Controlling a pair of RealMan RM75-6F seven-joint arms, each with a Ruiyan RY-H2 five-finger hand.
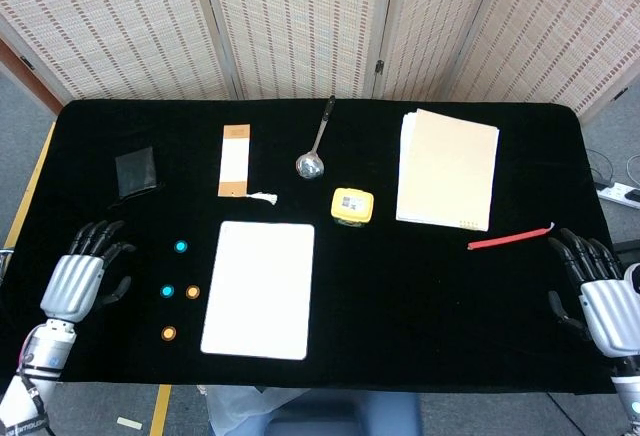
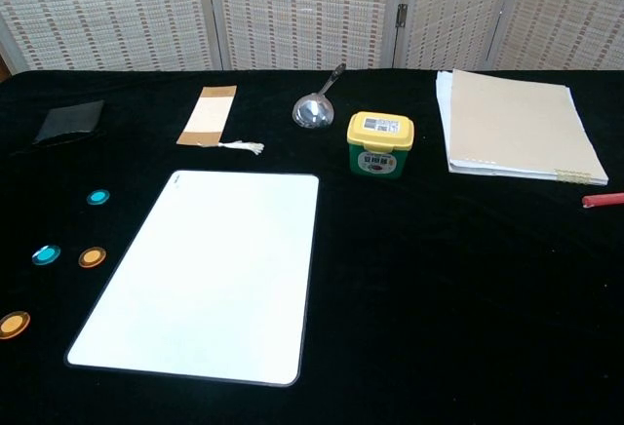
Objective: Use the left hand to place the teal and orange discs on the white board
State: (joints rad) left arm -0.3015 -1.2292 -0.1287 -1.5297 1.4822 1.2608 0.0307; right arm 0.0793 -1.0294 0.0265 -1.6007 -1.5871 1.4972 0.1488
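Observation:
The white board (image 1: 260,289) (image 2: 210,271) lies flat near the table's front, with nothing on it. Left of it sit two teal discs (image 1: 181,247) (image 1: 167,291) (image 2: 97,197) (image 2: 45,254) and two orange discs (image 1: 193,292) (image 1: 169,333) (image 2: 92,257) (image 2: 13,324), all on the black cloth. My left hand (image 1: 78,279) hovers over the table's left part, fingers spread and empty, a short way left of the discs. My right hand (image 1: 600,296) hovers at the right edge, fingers apart, holding nothing. The chest view shows neither hand.
Behind the board lie a brown-and-white card (image 1: 234,160), a metal spoon (image 1: 315,146), a yellow-lidded tub (image 1: 351,206) and a black wallet (image 1: 136,172). A tan notebook (image 1: 447,168) and a red candle (image 1: 510,238) occupy the right side.

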